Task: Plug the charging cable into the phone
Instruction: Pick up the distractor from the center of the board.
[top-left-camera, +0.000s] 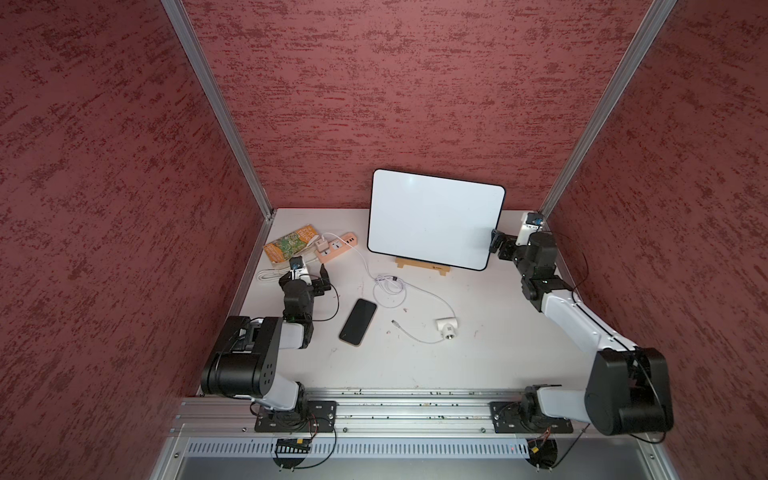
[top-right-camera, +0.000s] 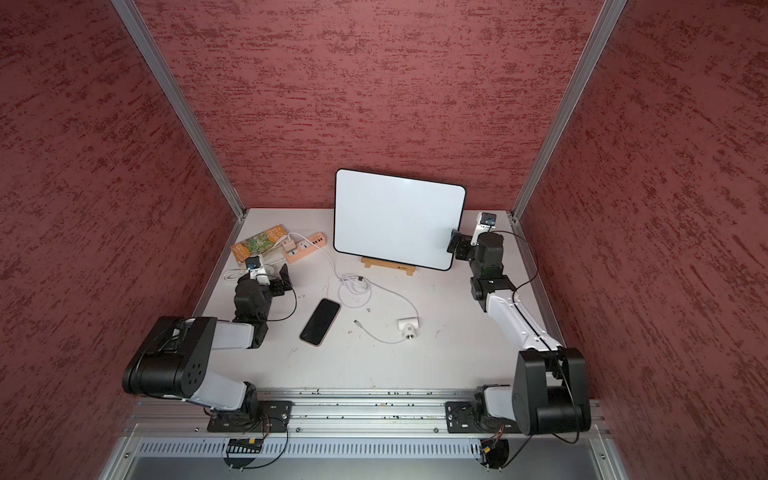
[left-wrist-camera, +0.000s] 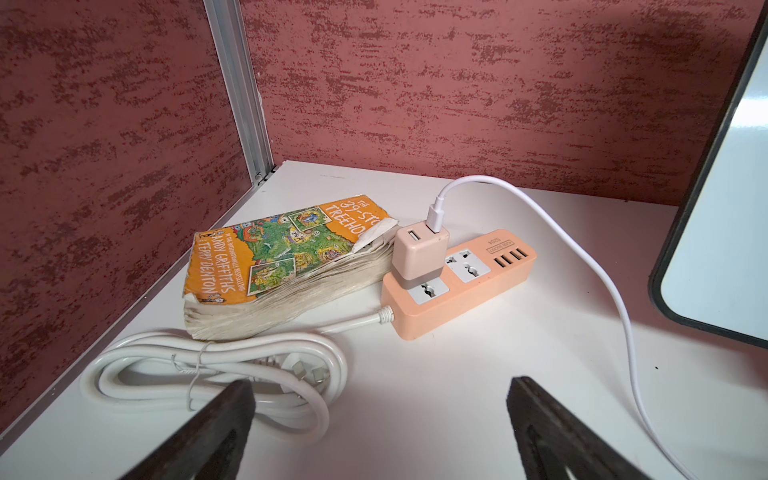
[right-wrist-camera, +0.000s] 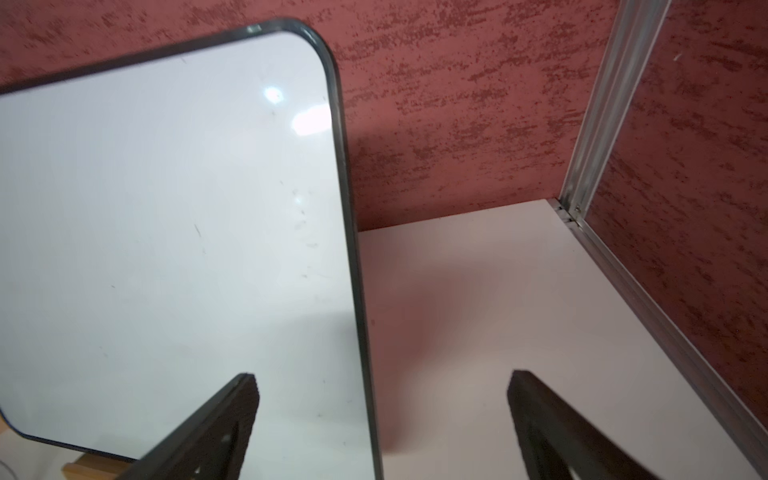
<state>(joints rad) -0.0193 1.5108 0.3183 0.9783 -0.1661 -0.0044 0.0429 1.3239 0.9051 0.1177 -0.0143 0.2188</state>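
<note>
The phone (top-left-camera: 358, 321) (top-right-camera: 320, 321) lies screen-up, black with a tan edge, in the middle of the table. Just right of it, the silvery tip (top-left-camera: 393, 321) of the thin white charging cable (top-left-camera: 419, 291) (left-wrist-camera: 582, 257) rests free on the table. The cable loops past a small coil (top-left-camera: 388, 286) back to its charger block (left-wrist-camera: 419, 253). My left gripper (top-left-camera: 323, 279) (left-wrist-camera: 380, 399) hovers open and empty at the back left, above and left of the phone. My right gripper (top-left-camera: 496, 245) (right-wrist-camera: 382, 395) stands open and empty, astride the white board's right edge.
A white board (top-left-camera: 432, 220) with a black rim leans on a wooden stand (top-left-camera: 422, 266) at the back. A peach power strip (left-wrist-camera: 469, 286), an orange book (left-wrist-camera: 282, 257) and a bundled thick white cord (left-wrist-camera: 216, 365) fill the back left corner. A small white adapter (top-left-camera: 446, 328) sits right of the cable tip.
</note>
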